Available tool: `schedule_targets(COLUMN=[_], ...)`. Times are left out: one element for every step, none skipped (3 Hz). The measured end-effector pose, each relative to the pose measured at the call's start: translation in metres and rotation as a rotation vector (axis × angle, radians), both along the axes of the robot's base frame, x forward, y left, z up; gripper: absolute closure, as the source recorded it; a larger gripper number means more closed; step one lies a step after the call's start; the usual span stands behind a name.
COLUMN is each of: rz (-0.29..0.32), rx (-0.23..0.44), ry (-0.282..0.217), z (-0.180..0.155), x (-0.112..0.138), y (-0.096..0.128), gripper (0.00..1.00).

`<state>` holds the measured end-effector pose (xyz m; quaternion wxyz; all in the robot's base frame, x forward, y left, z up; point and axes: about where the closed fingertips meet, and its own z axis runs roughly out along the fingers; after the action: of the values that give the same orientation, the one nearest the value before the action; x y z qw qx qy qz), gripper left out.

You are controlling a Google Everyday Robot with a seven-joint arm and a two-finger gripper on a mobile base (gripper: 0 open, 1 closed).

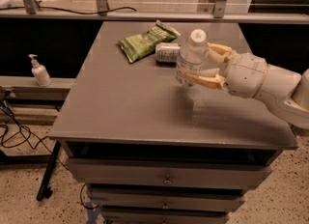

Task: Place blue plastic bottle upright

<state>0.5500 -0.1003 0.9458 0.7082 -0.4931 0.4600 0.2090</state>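
The blue plastic bottle (pixel 191 56), clear with a white cap and pale label, stands nearly upright in the air above the grey table (pixel 125 107), tilted slightly. My gripper (pixel 199 64) reaches in from the right and is shut on the bottle, with tan fingers (pixel 205 79) on both sides of its body. The bottle's base hangs a little above the tabletop, right of centre.
A silver-and-green can (pixel 167 52) lies on its side just behind the bottle. A green snack bag (pixel 145 41) lies at the back of the table. A white pump-dispenser bottle (pixel 39 71) stands on a ledge at the left. Drawers sit under the tabletop.
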Motion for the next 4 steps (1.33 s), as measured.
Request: schedule_targets(rz=[0.088, 0.163, 0.18, 0.214], rx=[0.021, 0.015, 0.016, -0.017], ry=[0.054, 0.102, 0.105, 0.169], z=[-0.011, -0.022, -0.021, -0.025], x=[-0.011, -0.024, -0.028, -0.025], y=[-0.008, -0.014, -0.013, -0.007], gripper=[1.0, 1.0, 1.0, 1.0])
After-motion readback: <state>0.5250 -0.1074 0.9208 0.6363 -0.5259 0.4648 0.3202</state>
